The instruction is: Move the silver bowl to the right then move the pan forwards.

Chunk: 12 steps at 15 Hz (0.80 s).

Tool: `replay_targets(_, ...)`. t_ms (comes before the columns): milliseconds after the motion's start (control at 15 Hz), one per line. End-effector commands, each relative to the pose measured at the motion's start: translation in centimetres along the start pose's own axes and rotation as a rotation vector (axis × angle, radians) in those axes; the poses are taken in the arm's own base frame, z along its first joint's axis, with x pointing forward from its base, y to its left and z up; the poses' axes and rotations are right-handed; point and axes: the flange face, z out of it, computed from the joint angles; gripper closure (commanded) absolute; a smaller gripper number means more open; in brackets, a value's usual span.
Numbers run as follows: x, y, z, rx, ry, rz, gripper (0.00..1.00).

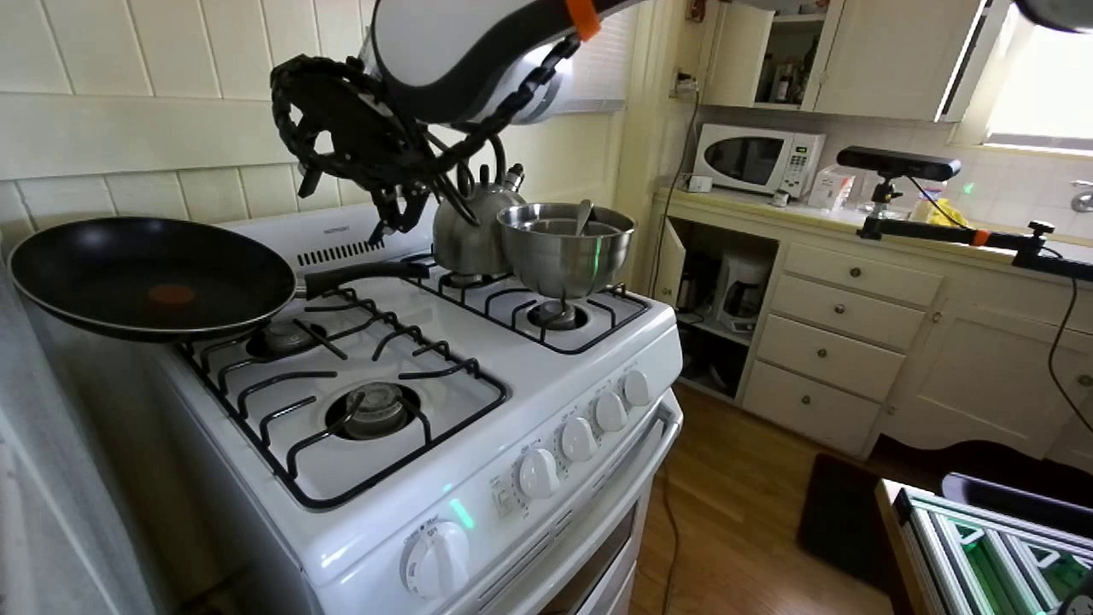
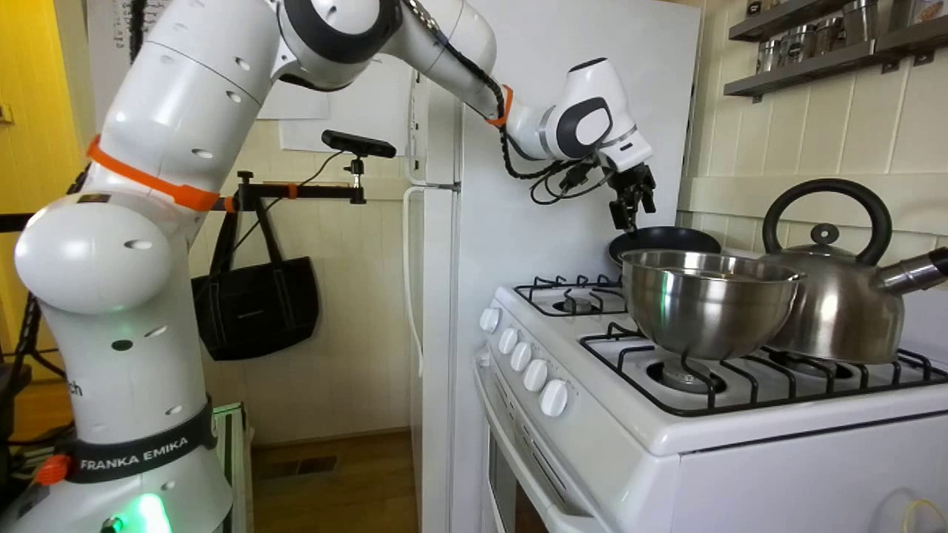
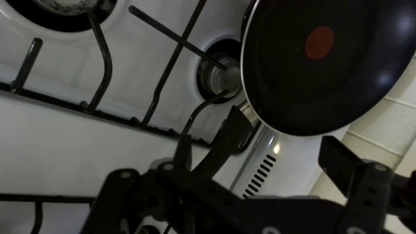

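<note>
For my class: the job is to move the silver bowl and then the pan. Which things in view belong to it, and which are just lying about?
For the job:
silver bowl
pan
the robot's jaws, standing open

Just about:
steel kettle
white microwave
hanging black bag

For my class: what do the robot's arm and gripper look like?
The arm is rounded and glossy white, with dark trim, orange bands and a black braided cable; the black collar low on it reads FRANKA EMIKA. The gripper is black, with angular, jointed fingers.
</note>
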Motion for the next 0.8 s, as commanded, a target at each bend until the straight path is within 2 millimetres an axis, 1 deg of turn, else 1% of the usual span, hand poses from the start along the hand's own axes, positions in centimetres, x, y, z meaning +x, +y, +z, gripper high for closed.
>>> replay_targets(0,0.7,-2.8,3.1,0.028,-0.156,-0.091,0.0)
replay_targets(133,0.5,-3.7,4.3,0.032,-0.208,-0.137,0.0)
replay_targets(267,0.8,-4.0,5.5,-0.026,-0.196,-0.153,0.0)
replay_targets(333,0.4,-3.1,3.9,-0.009,-0.178,-0.135,0.0)
replay_targets(533,0.8,-3.6,5.1,-0.018,-0.185,-0.142,0.0)
replay_targets(600,1.1,-3.5,5.7,-0.009,-0.139,-0.128,0.0)
replay_targets(733,1.0,-3.1,7.2,0.0,-0.138,-0.143,0.0)
